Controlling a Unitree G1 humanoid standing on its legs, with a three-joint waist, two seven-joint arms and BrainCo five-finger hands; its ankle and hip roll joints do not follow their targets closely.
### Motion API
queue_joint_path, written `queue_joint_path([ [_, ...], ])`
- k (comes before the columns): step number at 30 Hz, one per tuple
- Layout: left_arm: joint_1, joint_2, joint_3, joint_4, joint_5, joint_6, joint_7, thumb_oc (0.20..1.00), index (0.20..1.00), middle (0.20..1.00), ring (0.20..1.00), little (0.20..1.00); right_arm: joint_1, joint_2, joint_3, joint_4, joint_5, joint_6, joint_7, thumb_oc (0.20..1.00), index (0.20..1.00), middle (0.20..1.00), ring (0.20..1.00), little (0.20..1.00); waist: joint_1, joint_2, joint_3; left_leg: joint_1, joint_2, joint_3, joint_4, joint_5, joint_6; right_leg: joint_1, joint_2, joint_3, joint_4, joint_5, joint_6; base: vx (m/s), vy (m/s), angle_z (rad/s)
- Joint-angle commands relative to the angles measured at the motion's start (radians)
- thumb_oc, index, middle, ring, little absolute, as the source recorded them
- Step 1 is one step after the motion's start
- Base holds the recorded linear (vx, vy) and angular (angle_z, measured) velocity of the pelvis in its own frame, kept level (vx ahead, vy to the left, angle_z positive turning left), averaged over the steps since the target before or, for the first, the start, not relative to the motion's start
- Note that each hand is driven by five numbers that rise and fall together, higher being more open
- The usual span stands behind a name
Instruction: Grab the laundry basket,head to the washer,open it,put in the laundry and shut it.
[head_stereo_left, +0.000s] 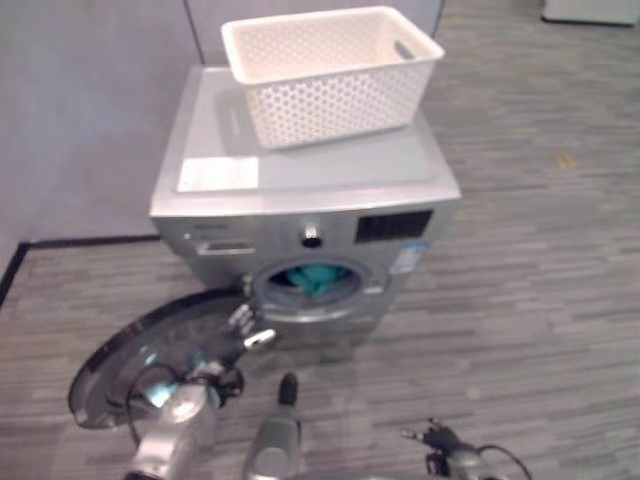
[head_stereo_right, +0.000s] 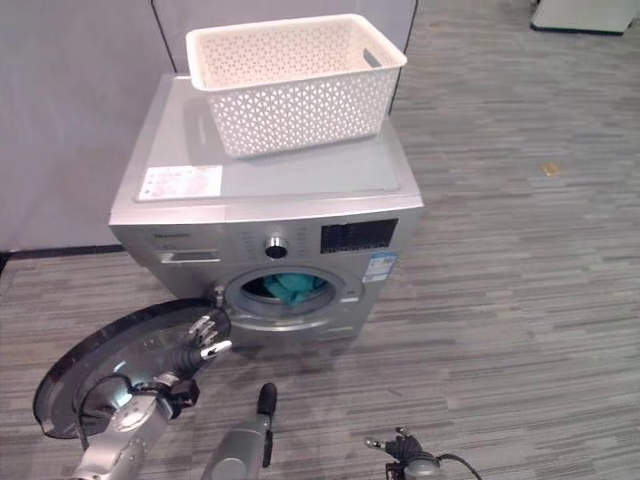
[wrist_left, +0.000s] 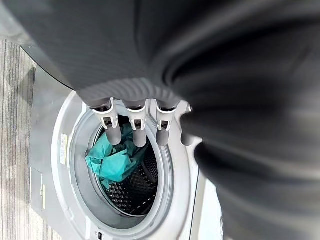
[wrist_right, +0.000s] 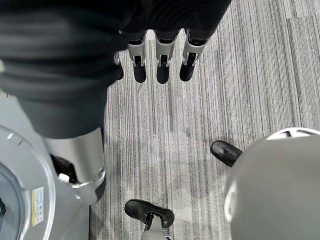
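Basket (head_stereo_left: 330, 75) atop washer (head_stereo_left: 300, 190); teal laundry (wrist_left: 112, 160) in drum.

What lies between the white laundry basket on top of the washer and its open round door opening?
In the left eye view, between the basket and the door opening lie the washer's bare grey top and its control panel with a round knob.

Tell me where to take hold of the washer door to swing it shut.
Take the washer door at its free outer rim, the edge farthest from the hinge beside the drum opening. It lies swung wide open to the robot's left, so the left hand, now near the hinge, would likely get more leverage coming from the left and pushing toward the washer.
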Motion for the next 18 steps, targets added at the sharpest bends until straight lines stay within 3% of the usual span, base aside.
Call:
queue_joint_path([
  [1, -0.007, -0.007, -0.004, -0.034, 0.031, -0.030, -0.019, 1.000, 1.000, 1.000, 1.000, 1.000, 0.019, 0.000, 0.019, -0.017, -0.027, -0.009, 0.004, 1.000, 1.000, 1.000, 1.000, 1.000, 0.041, 0.029, -0.013, -0.039, 0.056, -0.017, -0.123, 0.194, -0.014, -0.111, 0.030, 0.026, 0.228, -0.127, -0.061, -0.18, -0.100, 0.13],
  [7, -0.011, -0.023, -0.006, -0.027, 0.051, -0.042, -0.021, 1.000, 1.000, 1.000, 1.000, 1.000, -0.001, -0.025, 0.045, -0.022, -0.057, -0.012, 0.002, 1.000, 1.000, 1.000, 1.000, 1.000, 0.046, 0.022, 0.005, -0.071, 0.063, 0.043, -0.124, 0.199, -0.032, -0.091, 0.039, 0.001, 0.117, -0.067, -0.054, -0.13, -0.058, 0.22],
  [8, -0.020, -0.021, -0.007, -0.032, 0.055, -0.046, -0.018, 1.000, 1.000, 1.000, 1.000, 1.000, -0.007, -0.031, 0.051, -0.026, -0.062, -0.010, 0.003, 1.000, 1.000, 1.000, 1.000, 1.000, 0.035, -0.001, 0.014, -0.073, 0.054, 0.058, -0.088, 0.175, -0.040, -0.089, 0.020, 0.006, 0.106, -0.070, -0.055, -0.16, -0.072, 0.32],
  [10, -0.023, -0.019, -0.007, -0.040, 0.055, -0.046, -0.018, 1.000, 1.000, 1.000, 1.000, 1.000, -0.008, -0.036, 0.057, -0.025, -0.070, -0.005, 0.004, 1.000, 1.000, 1.000, 1.000, 1.000, 0.031, -0.014, 0.016, -0.074, 0.058, 0.066, -0.013, 0.131, -0.020, -0.100, 0.005, -0.002, 0.090, -0.043, -0.050, -0.15, -0.030, 0.16],
  [11, -0.019, -0.022, -0.013, -0.050, 0.053, -0.044, -0.022, 1.000, 1.000, 1.000, 1.000, 1.000, 0.001, -0.034, 0.070, -0.013, -0.084, 0.004, 0.013, 1.000, 1.000, 1.000, 1.000, 1.000, 0.023, -0.045, 0.010, -0.061, 0.026, 0.015, 0.162, 0.012, 0.014, -0.102, -0.030, 0.009, 0.043, 0.002, -0.042, -0.08, 0.012, 0.08],
  [12, -0.018, -0.022, -0.012, -0.050, 0.053, -0.044, -0.022, 1.000, 1.000, 1.000, 1.000, 1.000, 0.001, -0.034, 0.071, -0.013, -0.084, 0.003, 0.013, 1.000, 1.000, 1.000, 1.000, 1.000, 0.023, -0.045, 0.009, -0.066, 0.027, 0.013, 0.174, 0.004, 0.014, -0.100, -0.029, 0.008, 0.042, 0.001, -0.041, -0.10, 0.020, -0.06],
  [13, -0.018, -0.022, -0.015, -0.046, 0.048, -0.044, -0.023, 1.000, 1.000, 1.000, 1.000, 1.000, 0.004, -0.035, 0.070, -0.003, -0.088, 0.005, 0.016, 1.000, 1.000, 1.000, 1.000, 1.000, 0.018, -0.055, 0.006, -0.057, 0.019, -0.009, 0.246, -0.039, 0.024, -0.099, -0.043, 0.010, 0.033, 0.017, -0.038, -0.01, 0.015, -0.22],
  [14, -0.018, -0.022, -0.015, -0.046, 0.048, -0.044, -0.023, 1.000, 1.000, 1.000, 1.000, 1.000, 0.004, -0.035, 0.070, -0.003, -0.088, 0.005, 0.016, 1.000, 1.000, 1.000, 1.000, 1.000, 0.017, -0.054, 0.006, -0.058, 0.019, -0.010, 0.248, -0.041, 0.024, -0.099, -0.043, 0.009, 0.032, 0.017, -0.038, -0.03, 0.050, -0.17],
  [16, -0.021, -0.031, -0.021, -0.037, 0.039, -0.046, -0.026, 1.000, 1.000, 1.000, 1.000, 1.000, 0.008, -0.036, 0.057, 0.015, -0.089, 0.007, 0.019, 1.000, 1.000, 1.000, 1.000, 1.000, 0.000, -0.060, -0.024, 0.067, 0.043, 0.002, 0.267, -0.124, 0.043, -0.111, -0.074, -0.004, 0.010, 0.062, -0.021, -0.01, 0.160, -0.05],
  [18, -0.022, -0.042, -0.028, -0.031, 0.033, -0.043, -0.025, 1.000, 1.000, 1.000, 1.000, 1.000, 0.014, -0.029, 0.041, 0.033, -0.087, 0.011, 0.019, 1.000, 1.000, 1.000, 1.000, 1.000, -0.025, -0.039, -0.070, 0.222, 0.064, 0.046, 0.121, -0.155, 0.031, -0.117, -0.074, -0.015, -0.010, 0.083, 0.001, 0.09, 0.197, -0.21],
])
